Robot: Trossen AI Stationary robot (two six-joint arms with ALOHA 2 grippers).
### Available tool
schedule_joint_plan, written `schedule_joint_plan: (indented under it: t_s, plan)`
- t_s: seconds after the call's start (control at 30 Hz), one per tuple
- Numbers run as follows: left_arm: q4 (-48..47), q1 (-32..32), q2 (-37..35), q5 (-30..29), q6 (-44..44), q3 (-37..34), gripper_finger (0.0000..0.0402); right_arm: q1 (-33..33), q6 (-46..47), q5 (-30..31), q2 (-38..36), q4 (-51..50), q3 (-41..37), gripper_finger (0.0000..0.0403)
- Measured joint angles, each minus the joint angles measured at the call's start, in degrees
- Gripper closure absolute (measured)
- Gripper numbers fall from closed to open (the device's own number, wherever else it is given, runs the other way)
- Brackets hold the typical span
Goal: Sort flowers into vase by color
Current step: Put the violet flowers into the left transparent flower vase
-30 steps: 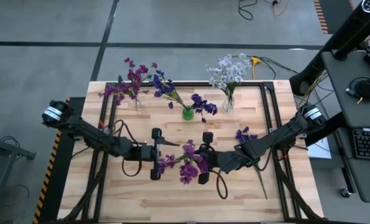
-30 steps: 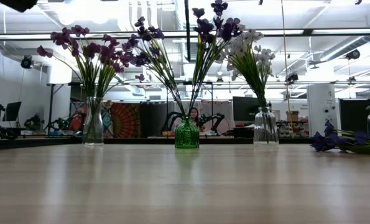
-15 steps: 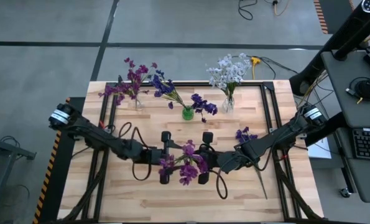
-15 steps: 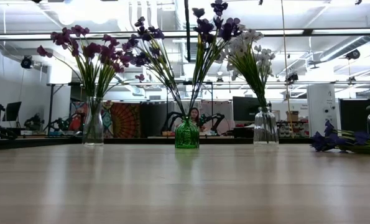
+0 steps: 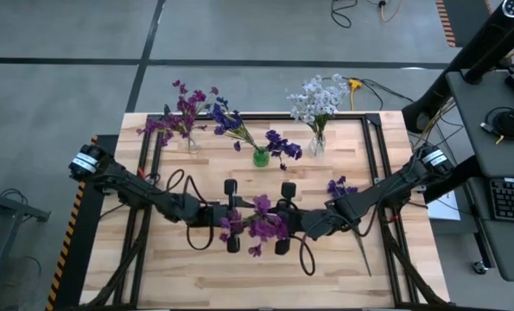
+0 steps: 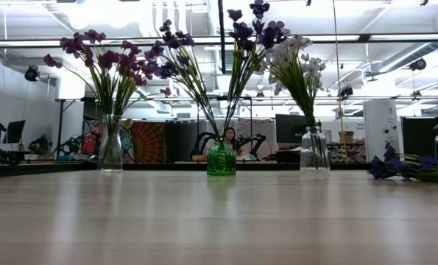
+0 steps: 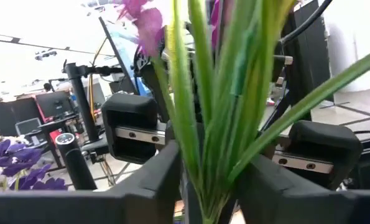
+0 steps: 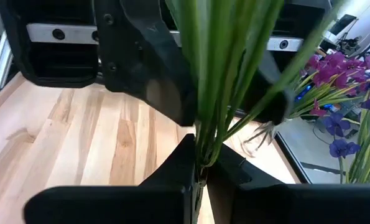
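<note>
Magenta sprig passed between our two grippers above mid-surface
Right gripper jaws clamp the flowers' light, springy stems; left gripper jaws close around them, best gripped low

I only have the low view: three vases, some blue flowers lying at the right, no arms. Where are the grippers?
Observer: Both meet mid-table, the left gripper facing the right gripper.
Operator: Anything in them?
Observer: One magenta sprig, its blossoms between the two.
Operator: Which one has it?
Observer: The right one. Its green stems are pinched between the right gripper's fingers, and the left gripper's fingers are closing around them.
</note>
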Motion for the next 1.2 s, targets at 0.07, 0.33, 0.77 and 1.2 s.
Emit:
schedule_joint_plan:
  t_s: [0.07,0.33,0.77,1.2]
  plan:
    - [-0.33,0.00,0.00,-0.15,0.35,0.00,0.0314,-0.03,0.04,0.14,0.00,-0.01,0.00,0.0378]
    - [-0.81,0.02,-0.02,-0.62,0.42,-0.02,0.0392,0.00,-0.02,1.32,-0.15,0.33,0.00,0.0279]
    - [-4.76,-0.09,-2.38,-8.81,1.93,-0.11,0.0393,0.15,0.48,1.58,-2.40,-0.51,0.00,0.0205]
    - [-21.36,0.00,-27.30,-20.58,2.73,-7.67,0.0393,0.24,7.53,5.84,-6.93,-11.32,0.00,0.0204]
